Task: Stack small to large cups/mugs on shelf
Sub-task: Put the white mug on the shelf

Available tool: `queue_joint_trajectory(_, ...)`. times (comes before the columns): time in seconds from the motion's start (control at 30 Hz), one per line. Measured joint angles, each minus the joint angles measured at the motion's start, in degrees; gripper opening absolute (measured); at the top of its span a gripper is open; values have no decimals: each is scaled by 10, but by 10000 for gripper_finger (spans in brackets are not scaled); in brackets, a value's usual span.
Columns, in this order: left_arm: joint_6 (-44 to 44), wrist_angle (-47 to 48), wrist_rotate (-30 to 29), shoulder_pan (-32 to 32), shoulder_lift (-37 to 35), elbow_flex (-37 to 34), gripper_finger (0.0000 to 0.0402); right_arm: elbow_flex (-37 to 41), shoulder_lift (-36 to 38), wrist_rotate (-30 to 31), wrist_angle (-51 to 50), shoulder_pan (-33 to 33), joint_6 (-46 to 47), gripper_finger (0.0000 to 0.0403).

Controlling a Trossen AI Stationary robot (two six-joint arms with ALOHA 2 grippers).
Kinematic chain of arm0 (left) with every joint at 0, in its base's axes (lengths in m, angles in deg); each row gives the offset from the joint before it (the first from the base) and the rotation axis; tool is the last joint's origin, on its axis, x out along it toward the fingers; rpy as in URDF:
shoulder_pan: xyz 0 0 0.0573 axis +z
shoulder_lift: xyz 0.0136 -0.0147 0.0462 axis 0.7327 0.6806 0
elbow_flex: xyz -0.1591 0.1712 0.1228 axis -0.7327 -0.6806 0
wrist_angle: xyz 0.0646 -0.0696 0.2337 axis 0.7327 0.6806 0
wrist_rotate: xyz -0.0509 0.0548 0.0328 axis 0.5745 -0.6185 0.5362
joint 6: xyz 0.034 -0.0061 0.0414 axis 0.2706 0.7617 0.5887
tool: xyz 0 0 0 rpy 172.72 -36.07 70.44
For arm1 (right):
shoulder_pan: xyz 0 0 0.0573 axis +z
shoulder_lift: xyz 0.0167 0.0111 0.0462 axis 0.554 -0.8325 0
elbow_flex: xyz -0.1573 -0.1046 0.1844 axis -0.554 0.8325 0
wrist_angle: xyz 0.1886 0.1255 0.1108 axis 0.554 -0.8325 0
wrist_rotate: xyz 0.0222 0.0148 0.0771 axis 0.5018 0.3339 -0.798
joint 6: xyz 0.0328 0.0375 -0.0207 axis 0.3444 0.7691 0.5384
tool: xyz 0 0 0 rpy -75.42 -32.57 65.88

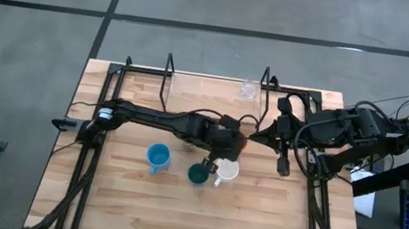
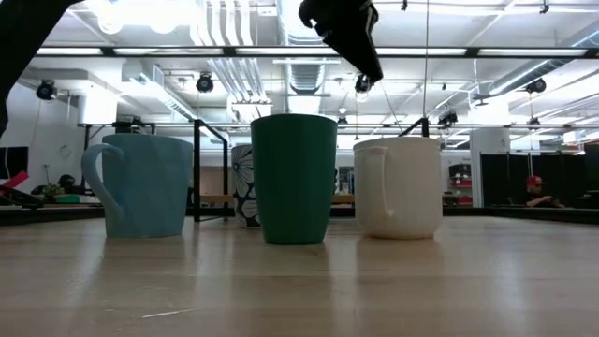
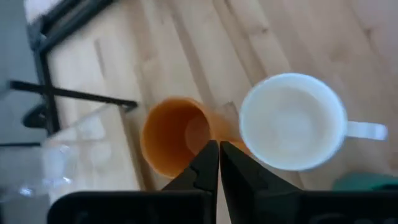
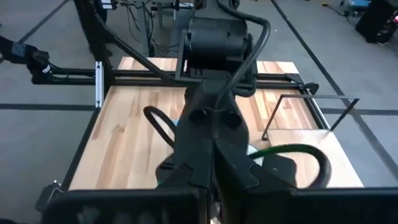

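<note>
Three mugs stand upright on the table near its middle: light blue, dark teal and white. Just beyond the white mug, an orange cup stands upright. My left gripper is shut, pointing steeply down over the orange cup and above the mug tops. A clear glass stands on the right end of the shelf. My right gripper is shut and raised at the right, facing the left arm.
A whitish cup with a flower pattern stands behind the blue and teal mugs. Black upright loops rise at the shelf's ends. Black frame rails run along the table's left and right sides. Bare wood lies toward the near edge.
</note>
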Motion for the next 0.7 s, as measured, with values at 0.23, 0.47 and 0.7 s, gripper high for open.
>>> queue_joint_trajectory(0.23,-89,57,-51,-14,1,-1,36,0,0,-8,-3,0,-8,9)
queue_joint_trajectory(0.47,-209,71,8,-14,1,-1,145,0,0,-8,-3,0,-10,9)
queue_joint_trajectory(0.7,-313,96,82,-13,1,1,191,0,0,-8,-3,0,-15,9)
